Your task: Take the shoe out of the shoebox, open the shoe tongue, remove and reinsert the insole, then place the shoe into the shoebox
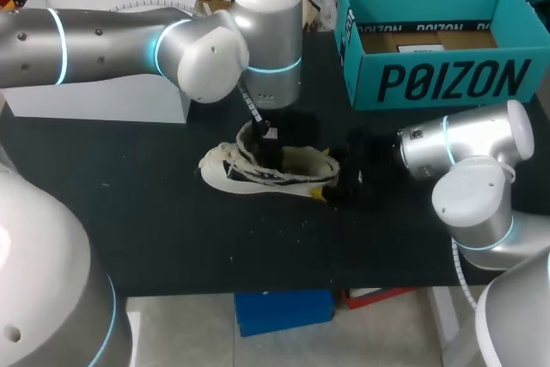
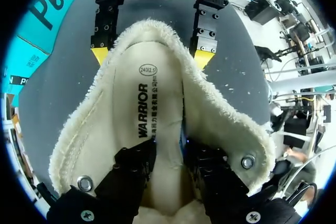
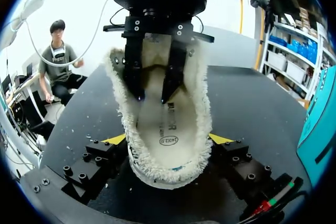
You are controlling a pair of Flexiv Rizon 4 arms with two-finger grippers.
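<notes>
A cream fleece-lined shoe [image 1: 258,176] lies on the black table, its mouth spread wide and its insole [image 2: 142,98] lying flat inside. My left gripper [image 1: 258,133] comes down from above into the shoe. Its black fingers [image 2: 134,163] stand apart on the insole near the tongue end, open, with nothing pinched between them. My right gripper [image 3: 168,139] clamps the heel from both sides, its yellow fingertips [image 2: 100,55] pressed against the fleece collar [image 2: 215,114]. The teal shoebox [image 1: 447,79] stands open at the back right.
A white box lid [image 1: 94,96] lies at the back left under my left arm. The shoebox wall [image 3: 321,108] stands close beside my right gripper. Bare black tabletop [image 1: 172,238] spreads in front of the shoe.
</notes>
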